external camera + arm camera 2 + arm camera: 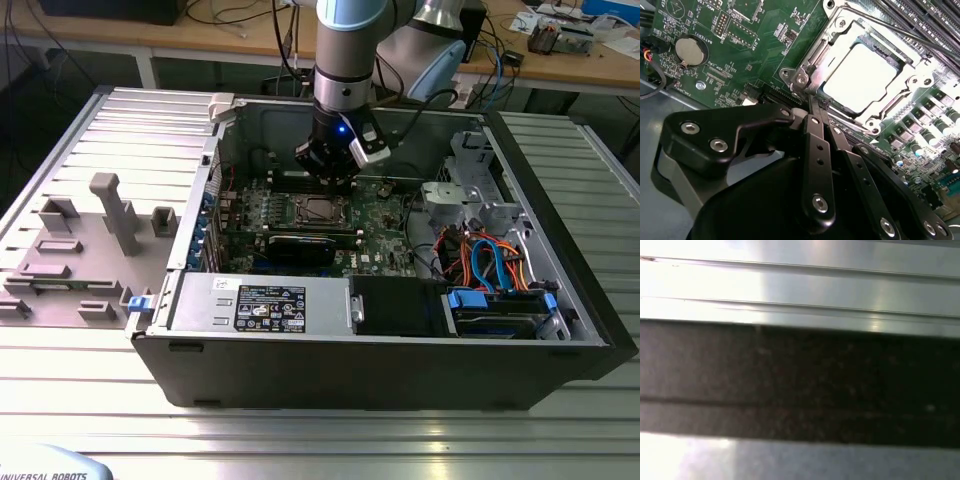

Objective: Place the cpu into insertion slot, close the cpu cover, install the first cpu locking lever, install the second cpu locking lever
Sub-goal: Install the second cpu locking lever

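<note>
The cpu shows its silvery top, lying flat inside the insertion slot on the green board. The cpu cover, a silver frame, lies down around the chip. A thin locking lever runs along one side of the socket. In the second wrist view my gripper is shut, its black fingers pressed together, with the tips at the socket's corner beside the cover. I cannot tell whether they touch a lever there. In the exterior view the gripper hangs just above the socket inside the open case.
A black card lies in front of the socket, and the labelled power supply is nearer the front. Cables and a drive cage fill the exterior view's right. Memory slots and a coin battery flank the socket. Case walls enclose everything.
</note>
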{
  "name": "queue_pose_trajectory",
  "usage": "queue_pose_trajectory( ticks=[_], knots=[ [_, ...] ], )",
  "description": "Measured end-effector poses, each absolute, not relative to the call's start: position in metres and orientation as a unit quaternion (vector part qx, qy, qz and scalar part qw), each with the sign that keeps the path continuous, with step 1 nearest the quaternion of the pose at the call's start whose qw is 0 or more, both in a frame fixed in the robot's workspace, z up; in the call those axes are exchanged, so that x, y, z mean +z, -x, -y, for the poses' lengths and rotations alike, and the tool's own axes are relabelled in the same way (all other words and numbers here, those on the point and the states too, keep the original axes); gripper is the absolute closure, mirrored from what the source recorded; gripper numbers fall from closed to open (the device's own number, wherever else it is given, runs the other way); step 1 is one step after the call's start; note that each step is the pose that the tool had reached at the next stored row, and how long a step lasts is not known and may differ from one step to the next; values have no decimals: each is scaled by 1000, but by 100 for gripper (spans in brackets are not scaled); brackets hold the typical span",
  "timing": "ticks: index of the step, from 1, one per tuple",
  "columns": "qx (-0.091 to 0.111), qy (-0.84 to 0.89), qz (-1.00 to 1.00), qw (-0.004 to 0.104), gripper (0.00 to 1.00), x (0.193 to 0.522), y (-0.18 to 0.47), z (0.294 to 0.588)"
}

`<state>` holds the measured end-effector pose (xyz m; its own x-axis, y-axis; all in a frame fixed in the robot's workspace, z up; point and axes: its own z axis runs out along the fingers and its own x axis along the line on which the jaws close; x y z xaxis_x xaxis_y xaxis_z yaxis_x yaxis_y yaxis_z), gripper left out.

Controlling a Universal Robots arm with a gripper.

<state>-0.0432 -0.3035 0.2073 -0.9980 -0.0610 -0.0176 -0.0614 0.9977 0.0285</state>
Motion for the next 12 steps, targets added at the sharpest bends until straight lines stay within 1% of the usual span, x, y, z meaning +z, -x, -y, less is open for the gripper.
queue_pose_trajectory(
  ticks=[12],
  knots=[
    [14,31,-999,8,89,211,43,306]
  ],
)
